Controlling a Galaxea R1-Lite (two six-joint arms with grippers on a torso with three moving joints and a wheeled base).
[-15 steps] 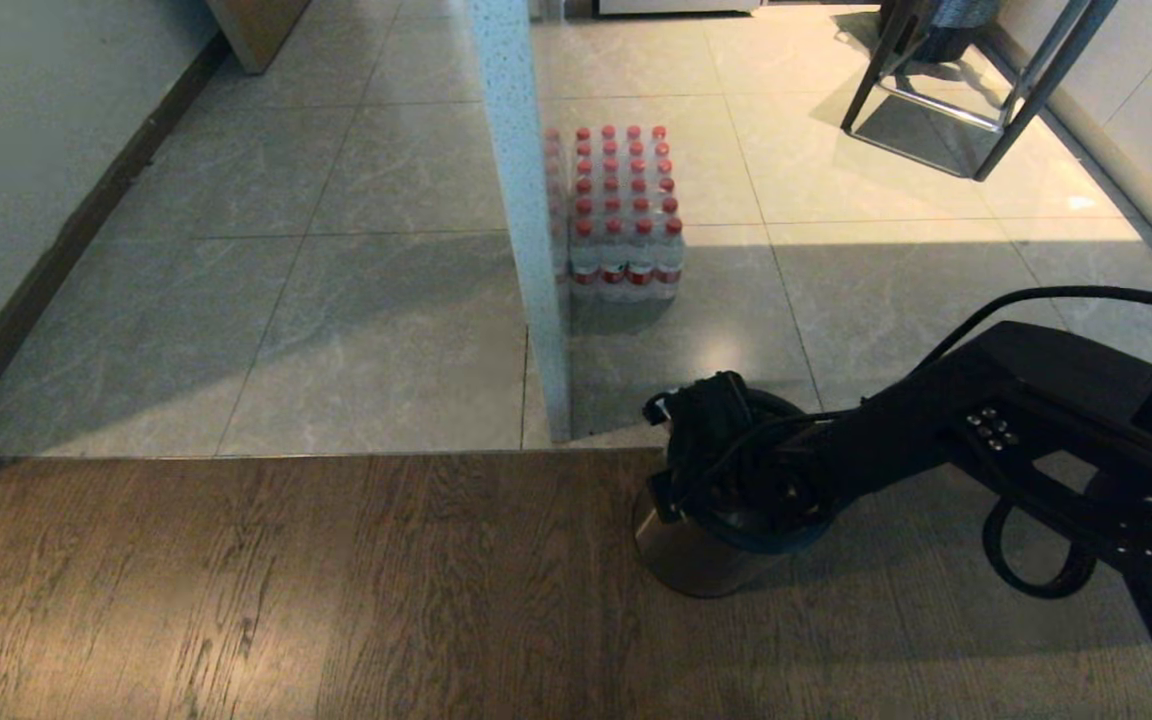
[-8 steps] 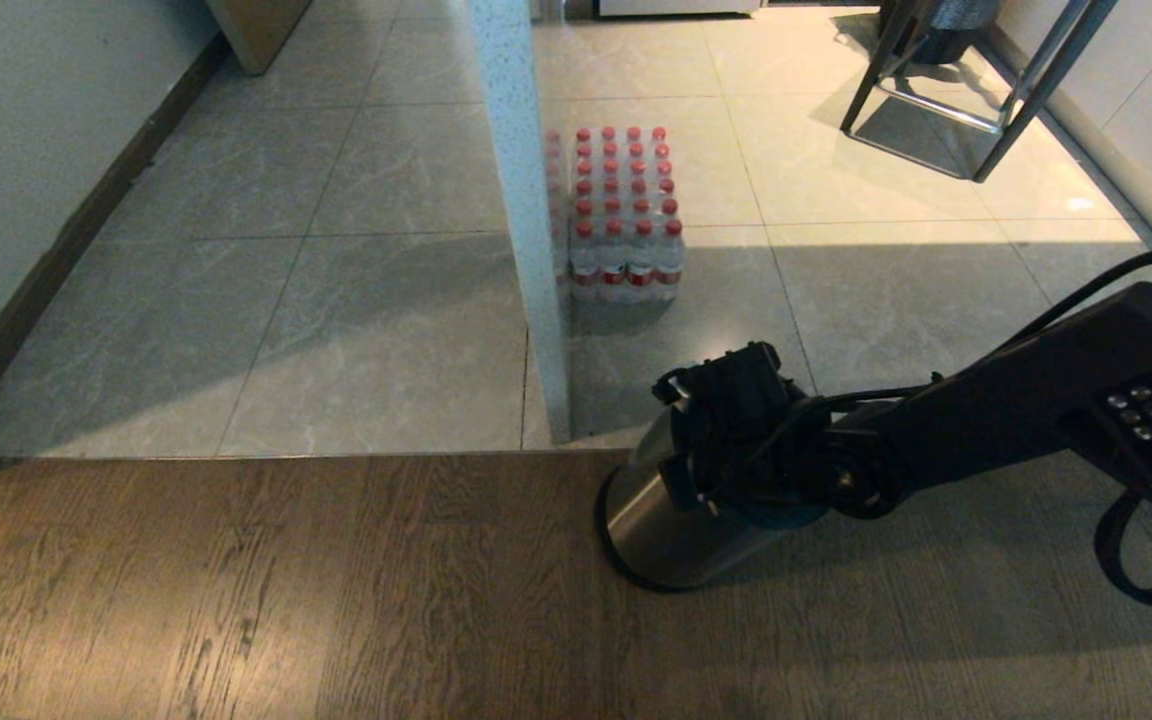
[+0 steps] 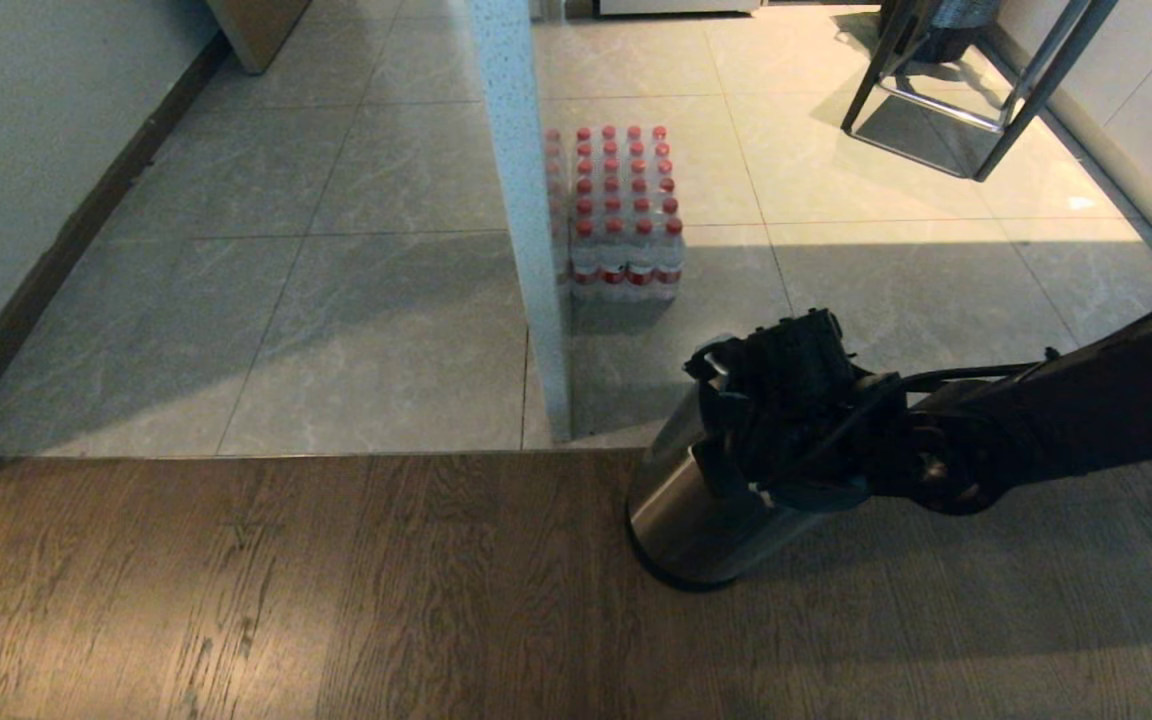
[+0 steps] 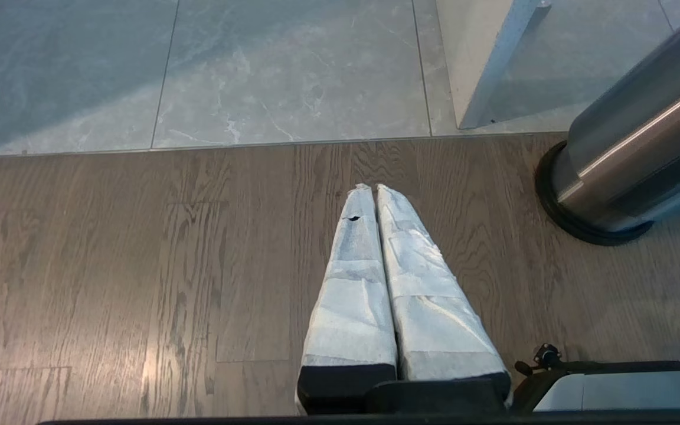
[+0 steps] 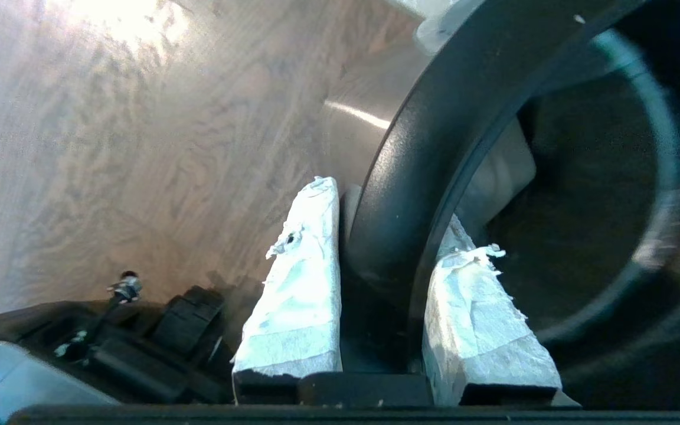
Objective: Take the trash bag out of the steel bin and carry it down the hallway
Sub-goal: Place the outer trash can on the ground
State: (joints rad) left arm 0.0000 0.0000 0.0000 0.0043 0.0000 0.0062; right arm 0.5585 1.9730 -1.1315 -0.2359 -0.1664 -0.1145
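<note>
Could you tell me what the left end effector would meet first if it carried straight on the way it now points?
Probably the wood-plank floor: the left end effector points forward and down at bare planks, with the steel bin off to one side of its line.

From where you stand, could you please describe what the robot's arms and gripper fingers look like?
The right arm is matte black and boxy, with a thin black cable along it. The right gripper and the left gripper each have two long tapering fingers wrapped in white, crinkled tape on black bases; the tape is frayed and has a small hole.

Brushed-steel bin (image 3: 681, 505) with black rim (image 5: 411, 177), red-capped bottles (image 3: 621, 215), brown wood-grain floor (image 3: 286, 590)
</note>
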